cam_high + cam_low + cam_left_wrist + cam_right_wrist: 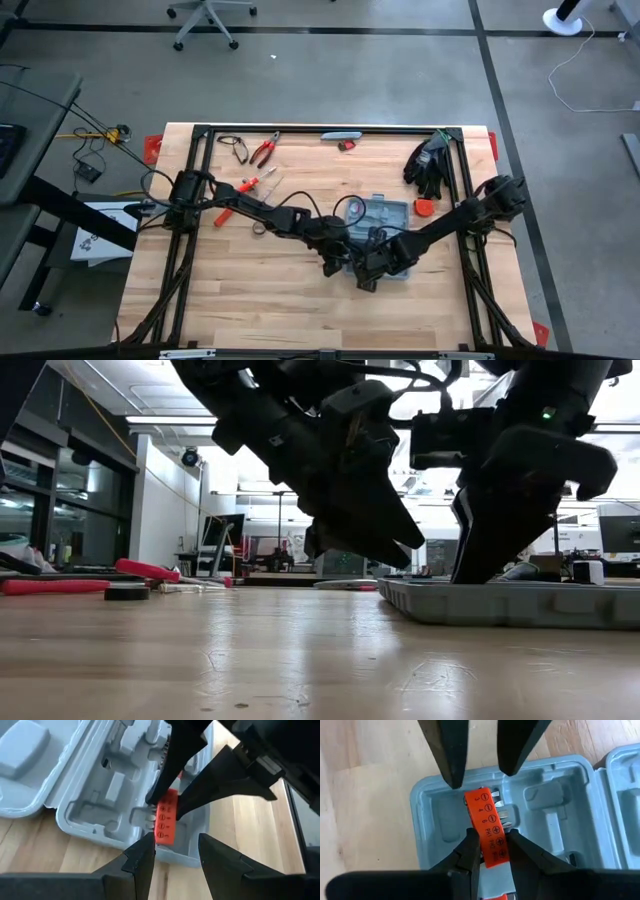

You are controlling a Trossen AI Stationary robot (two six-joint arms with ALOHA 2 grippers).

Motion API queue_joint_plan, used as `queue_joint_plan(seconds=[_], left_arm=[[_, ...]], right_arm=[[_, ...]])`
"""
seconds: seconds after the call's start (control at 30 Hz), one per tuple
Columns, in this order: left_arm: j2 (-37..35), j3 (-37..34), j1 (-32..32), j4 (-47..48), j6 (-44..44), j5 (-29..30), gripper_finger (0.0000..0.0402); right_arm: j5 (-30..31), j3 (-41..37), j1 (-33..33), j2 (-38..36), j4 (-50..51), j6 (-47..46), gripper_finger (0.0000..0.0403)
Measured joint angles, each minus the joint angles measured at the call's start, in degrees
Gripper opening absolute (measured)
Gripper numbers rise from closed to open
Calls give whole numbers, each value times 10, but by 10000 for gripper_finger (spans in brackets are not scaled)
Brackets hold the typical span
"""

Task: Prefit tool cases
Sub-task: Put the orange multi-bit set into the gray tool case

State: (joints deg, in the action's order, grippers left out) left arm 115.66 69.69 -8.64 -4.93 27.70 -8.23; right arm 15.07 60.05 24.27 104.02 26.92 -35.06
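At the middle of the tabletop, toward its right half, the open tool case [385,225] lies flat with its moulded grey-blue interior facing up, both arms meeting over it. The right gripper [492,851] has its 2 fingers pinched on the narrow sides of an orange bit holder [487,827] printed with screwdriver symbols, holding it over a slot near one end of the tray, small metal bits [503,816] showing beside it. The left gripper [176,855] hovers just beside the same piece from the opposite direction, its fingers parted and closed on nothing. Loose red-handled pliers [264,150] rest near the far edge of the tabletop, a black glove [428,165] sits toward the far right corner, and a roll of black tape [260,229] lies left of the case.

The risk, judging from this position, is crowding — 2 sets of fingers share 1 small pocket, and a slight drift could knock them together or jar the holder askew. If the holder goes down tilted rather than square to its recess, it could ride on the rim and fail to seat, or the bits could spill into neighbouring slots. A downward push off-centre might also slide the light case across the wood.
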Motion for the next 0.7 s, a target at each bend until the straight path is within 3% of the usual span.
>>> queue_joint_plan(seconds=[0.7], left_arm=[[3, 0, 0, 25, -75, 15, 142]], right_arm=[[6, 0, -16, 15, -53, -20, 77]])
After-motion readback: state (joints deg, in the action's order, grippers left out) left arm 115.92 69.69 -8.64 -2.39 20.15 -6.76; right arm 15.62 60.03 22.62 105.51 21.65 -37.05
